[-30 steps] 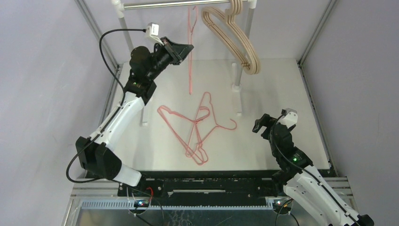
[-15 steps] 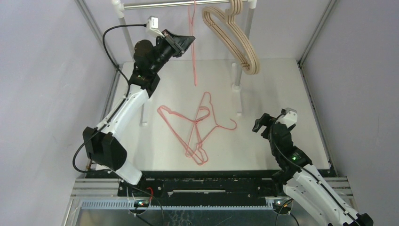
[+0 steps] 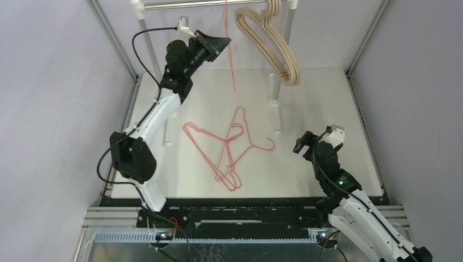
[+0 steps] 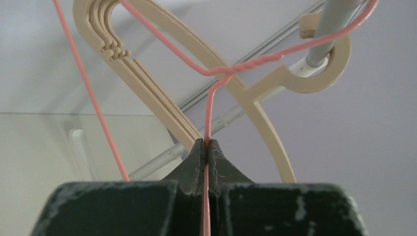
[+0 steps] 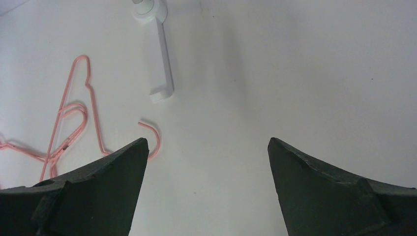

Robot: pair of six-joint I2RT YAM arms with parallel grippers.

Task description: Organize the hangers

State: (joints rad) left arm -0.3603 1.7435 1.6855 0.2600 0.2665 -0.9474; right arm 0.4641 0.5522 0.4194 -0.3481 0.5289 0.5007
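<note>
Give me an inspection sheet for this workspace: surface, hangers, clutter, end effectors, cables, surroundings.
Surface: white table, only hangers and rail feet on it.
Job's things: beige hangers hung on the rail; held pink hanger up beside them; loose pink hangers tangled on the table.
Clutter: nothing seen.
End effectors: left end effector shut on the held pink hanger's wire; right end effector open, empty, above the table.
Cables: black cable loops free, clear of hangers.
Surroundings: plain walls.
</note>
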